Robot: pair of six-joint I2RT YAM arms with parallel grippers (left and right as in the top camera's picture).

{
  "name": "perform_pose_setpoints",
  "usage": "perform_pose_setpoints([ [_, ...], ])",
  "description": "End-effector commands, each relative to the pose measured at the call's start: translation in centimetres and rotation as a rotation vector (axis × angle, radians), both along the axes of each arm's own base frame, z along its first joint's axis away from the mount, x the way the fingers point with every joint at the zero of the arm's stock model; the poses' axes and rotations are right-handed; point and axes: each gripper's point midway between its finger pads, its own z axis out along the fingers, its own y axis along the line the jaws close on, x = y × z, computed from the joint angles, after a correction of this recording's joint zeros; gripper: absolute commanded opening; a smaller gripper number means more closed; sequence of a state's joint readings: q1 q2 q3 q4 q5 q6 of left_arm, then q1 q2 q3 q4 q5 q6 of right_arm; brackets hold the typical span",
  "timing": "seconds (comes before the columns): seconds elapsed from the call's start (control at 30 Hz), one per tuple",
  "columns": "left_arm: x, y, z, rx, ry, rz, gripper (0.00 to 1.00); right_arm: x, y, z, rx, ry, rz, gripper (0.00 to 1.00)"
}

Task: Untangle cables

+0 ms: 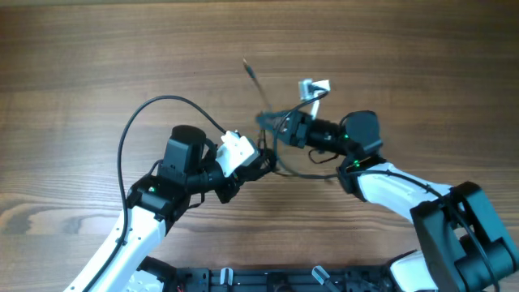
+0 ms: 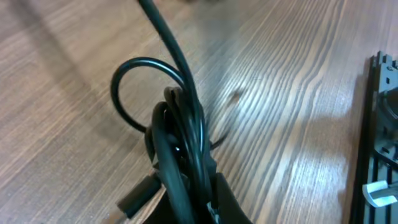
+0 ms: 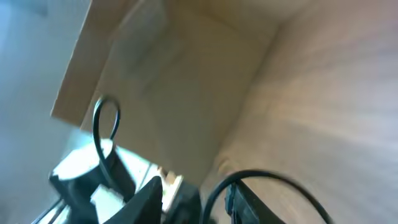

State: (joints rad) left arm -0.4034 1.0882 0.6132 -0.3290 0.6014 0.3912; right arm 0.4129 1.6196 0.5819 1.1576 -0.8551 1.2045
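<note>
The cables [image 1: 274, 122] are thin black cords bunched above the wooden table between my two grippers. One cord runs up to a small tip [image 1: 247, 66], and a loop [image 1: 304, 173] lies toward the front. My left gripper [image 1: 263, 162] is shut on the bunch. In the left wrist view the cords [image 2: 180, 143] rise out of its jaws [image 2: 196, 205], with a loop [image 2: 134, 81] and a black plug end [image 2: 137, 196] beside them. My right gripper [image 1: 284, 128] is at the bunch from the right. Its fingers [image 3: 199, 202] are apart, with a cord loop [image 3: 261, 177] against the right finger.
The thicker black wire [image 1: 146, 109] of my left arm arches over the table at the left. A black rail [image 1: 268, 280] runs along the table's front edge and shows in the left wrist view [image 2: 379, 137]. My left gripper's white body [image 3: 81, 171] sits close in the right wrist view.
</note>
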Motion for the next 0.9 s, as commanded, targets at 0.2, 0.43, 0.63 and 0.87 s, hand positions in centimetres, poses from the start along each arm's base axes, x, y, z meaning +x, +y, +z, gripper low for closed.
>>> perform_pose_setpoints([
  [0.2,-1.0,-0.5,0.2,-0.016,0.016,-0.05,0.04,8.1,-10.7,-2.9,-0.114,0.013,-0.369,0.35],
  [0.43,-0.1,0.2,-0.2,0.03,-0.008,-0.001,0.04,6.0,-11.7,-8.1,-0.247,0.139,-0.248,0.59],
  [0.63,2.4,1.2,1.1,-0.024,-0.047,0.094,0.04,-0.5,-7.9,-6.4,-0.143,0.145,0.157,0.58],
  [0.87,4.4,3.3,3.1,-0.177,0.017,0.21,0.04,-3.5,-2.6,-6.0,-0.169,0.046,0.281,0.52],
])
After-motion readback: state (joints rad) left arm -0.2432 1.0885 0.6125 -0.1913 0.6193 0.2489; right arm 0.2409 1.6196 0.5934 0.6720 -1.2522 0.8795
